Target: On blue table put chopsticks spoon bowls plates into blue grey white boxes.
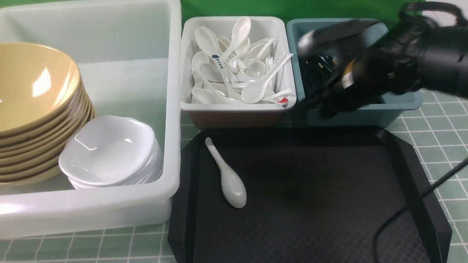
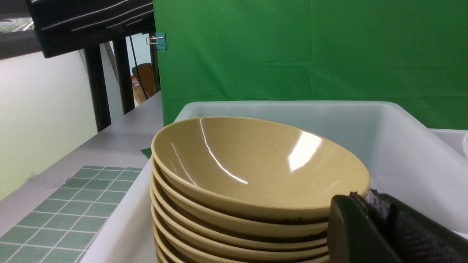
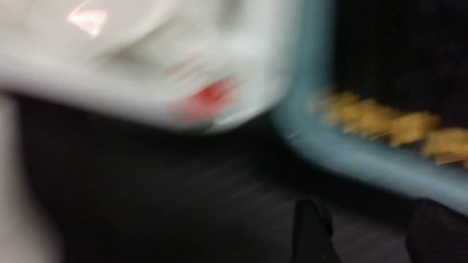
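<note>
Front view: spoon [image 1: 228, 179] lies on tray [image 1: 310, 219], handle toward white bin [image 1: 234, 106]; chopsticks [image 1: 317, 67] in blue-grey bin [image 1: 365, 115], bowls [image 1: 33, 91] and plates [image 1: 109, 153] stacked in tub [image 1: 172, 109]. Blurred right gripper [image 3: 365, 237] at blue-grey bin's near edge, fingers apart, nothing between. Beside bowls, left gripper [image 2: 362, 204] clenched, empty.

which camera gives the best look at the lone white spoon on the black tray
The front view: the spoon lies whole and sharp on the black tray, scoop end nearest the camera. The left wrist view shows bowls in the tub, no spoon. The right wrist view is motion-blurred and shows only part of it, at the left edge.
</note>
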Controlling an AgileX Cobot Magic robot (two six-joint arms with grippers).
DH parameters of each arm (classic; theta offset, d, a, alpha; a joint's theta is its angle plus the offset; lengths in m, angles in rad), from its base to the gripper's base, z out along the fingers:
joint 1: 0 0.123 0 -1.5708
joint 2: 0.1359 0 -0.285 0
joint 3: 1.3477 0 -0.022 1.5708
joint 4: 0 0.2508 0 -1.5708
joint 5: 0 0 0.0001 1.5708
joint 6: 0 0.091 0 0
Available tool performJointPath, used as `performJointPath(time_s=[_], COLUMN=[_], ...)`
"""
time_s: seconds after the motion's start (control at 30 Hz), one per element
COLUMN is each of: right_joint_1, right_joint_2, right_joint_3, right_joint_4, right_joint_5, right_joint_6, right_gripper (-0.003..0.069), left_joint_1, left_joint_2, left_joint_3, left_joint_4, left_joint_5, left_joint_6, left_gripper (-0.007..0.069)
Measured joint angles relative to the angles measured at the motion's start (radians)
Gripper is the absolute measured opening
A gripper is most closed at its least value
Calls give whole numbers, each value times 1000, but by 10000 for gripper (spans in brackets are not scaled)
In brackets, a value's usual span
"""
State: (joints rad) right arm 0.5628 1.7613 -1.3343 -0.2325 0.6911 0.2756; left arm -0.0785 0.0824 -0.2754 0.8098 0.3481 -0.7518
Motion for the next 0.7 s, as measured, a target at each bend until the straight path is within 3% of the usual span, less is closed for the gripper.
performJointPath(time_s=[0.1, 0.2, 0.6, 0.7], right_joint_1=[132, 199, 208, 208], right_joint_2=[19, 65, 294, 301], right_joint_3=[0, -7, -110, -112], right_joint_4=[107, 134, 162, 164], right_joint_5=[-6, -69, -147, -147], right_joint_6=[-119, -120, -47, -52], right_gripper=[392, 392, 392, 363], left_joint_1=[0, 0, 0, 0], left_joint_2=[0, 0, 0, 0], left_joint_3=[0, 0, 0, 0], left_joint_4=[1, 1, 1, 1], left_joint_5=[0, 0, 0, 1], left_joint_6=[0, 0, 0, 0], left_gripper=[4, 4, 4, 4])
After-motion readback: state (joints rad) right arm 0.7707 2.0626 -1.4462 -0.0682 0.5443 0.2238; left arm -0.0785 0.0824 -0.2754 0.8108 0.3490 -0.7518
